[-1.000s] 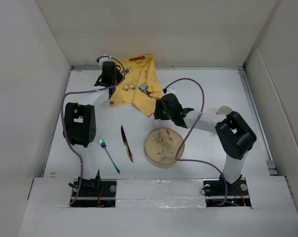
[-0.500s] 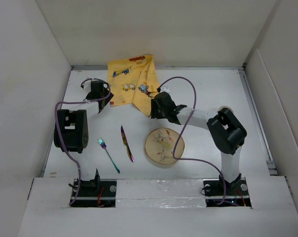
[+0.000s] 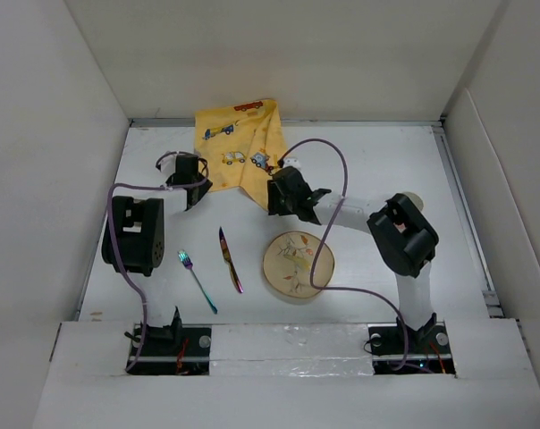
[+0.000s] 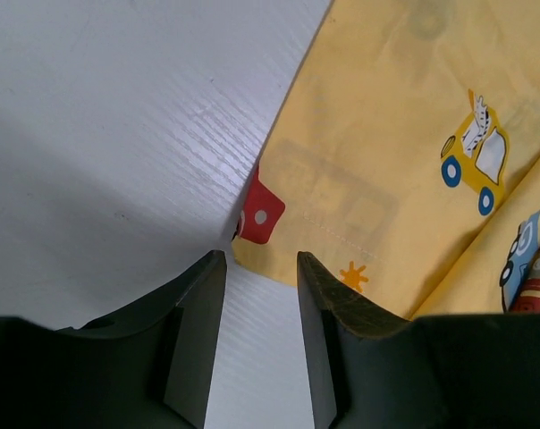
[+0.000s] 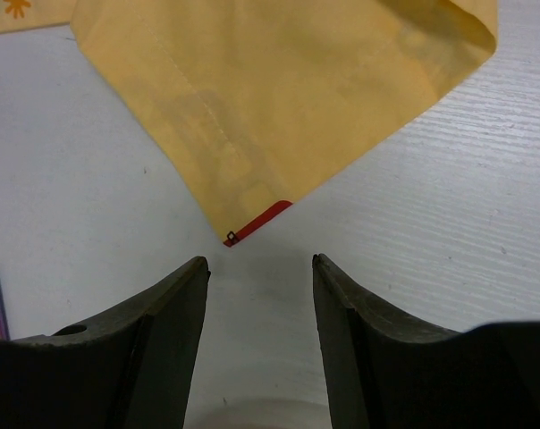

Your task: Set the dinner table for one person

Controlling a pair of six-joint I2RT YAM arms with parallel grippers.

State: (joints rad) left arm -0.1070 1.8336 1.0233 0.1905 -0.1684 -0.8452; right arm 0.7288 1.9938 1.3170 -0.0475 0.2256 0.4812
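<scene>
yellow cloth placemat (image 3: 239,147), printed with cartoon cars, lies rumpled at the far middle of the white desk (image 3: 377,161), one flap folded over itself. the desk is the broad flat surface under everything, closed in by off-white panels (image 3: 64,107) on the left, far and right sides.

the left tool (image 4: 259,268) sits low over the desk at the placemat's near-left corner. its fingers are spread with bare desk between them, pinching nothing. a small red patch printed at that corner lies just ahead of the fingertips, not touching them.

the right tool (image 5: 259,268) is at the placemat's near-right pointed corner, also spread and holding nothing. the corner's tip, edged with a short red strip (image 5: 261,217), lies just beyond the gap between the fingers, apart from both.

nearer the arm bases, a round beige plate (image 3: 298,264) with a faint pattern rests flat on the desk, right of centre. to its left lies a knife (image 3: 230,259) with an iridescent blade. further left is an iridescent fork (image 3: 197,281), tines toward the far side. both are slightly angled and apart from each other and from the plate.
</scene>
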